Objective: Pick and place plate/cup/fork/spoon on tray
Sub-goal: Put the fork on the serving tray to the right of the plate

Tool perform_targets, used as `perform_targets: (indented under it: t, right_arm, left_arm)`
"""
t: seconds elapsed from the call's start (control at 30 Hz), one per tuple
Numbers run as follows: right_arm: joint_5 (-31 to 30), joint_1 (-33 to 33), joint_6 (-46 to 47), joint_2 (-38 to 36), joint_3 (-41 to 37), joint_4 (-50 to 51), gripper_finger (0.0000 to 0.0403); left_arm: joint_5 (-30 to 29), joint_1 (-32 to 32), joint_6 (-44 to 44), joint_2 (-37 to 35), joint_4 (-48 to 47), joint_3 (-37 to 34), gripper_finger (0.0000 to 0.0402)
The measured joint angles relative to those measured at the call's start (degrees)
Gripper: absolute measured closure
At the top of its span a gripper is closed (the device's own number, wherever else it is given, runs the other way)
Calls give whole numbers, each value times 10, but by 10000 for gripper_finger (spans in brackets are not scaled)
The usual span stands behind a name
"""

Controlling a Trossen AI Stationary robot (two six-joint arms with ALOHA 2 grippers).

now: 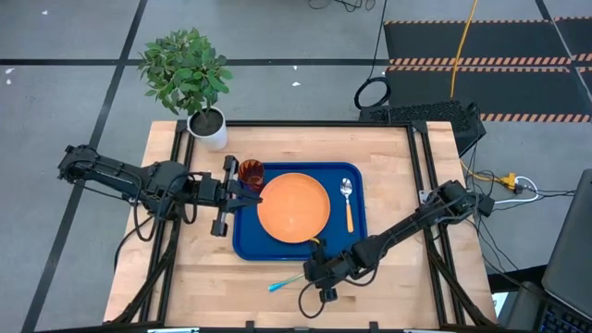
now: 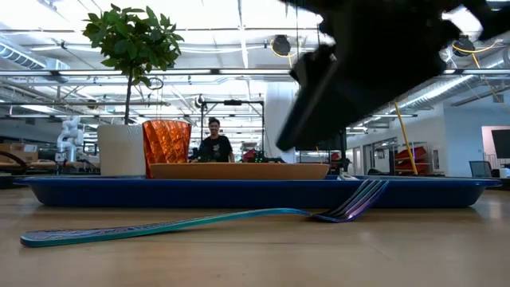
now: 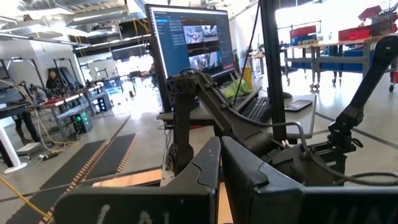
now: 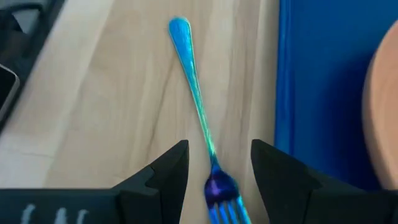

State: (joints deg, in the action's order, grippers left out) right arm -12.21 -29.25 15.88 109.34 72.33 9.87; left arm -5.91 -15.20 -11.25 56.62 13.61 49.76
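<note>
The fork (image 4: 198,106) is seen lying flat on the tabletop (image 1: 185,268) near its front edge, just outside the tray (image 1: 356,199). The right end effector (image 4: 214,168) is held released, fingers above the fork. The left end effector (image 1: 248,191), clenched and empty, is positioned beside the cup (image 1: 251,172) on the tray.

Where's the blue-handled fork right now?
The slim blue-handled fork lies on the wooden table just outside the dark blue plastic tray's front edge, with the open right gripper hovering above it.
</note>
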Motion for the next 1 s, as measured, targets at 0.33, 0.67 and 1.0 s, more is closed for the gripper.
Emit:
perform_targets:
  t: [0.33,0.67,1.0]
  right_arm:
    - [3,-2,12,0,-47,-95,235]
    - [70,1,-63,0,-11,-66,235]
    - [105,35,-132,50,132,105,234]
  left_arm:
    - [0,0,0,0,0,0,382]
    - [0,0,-5,0,0,0,382]
    - [0,0,-6,0,0,0,382]
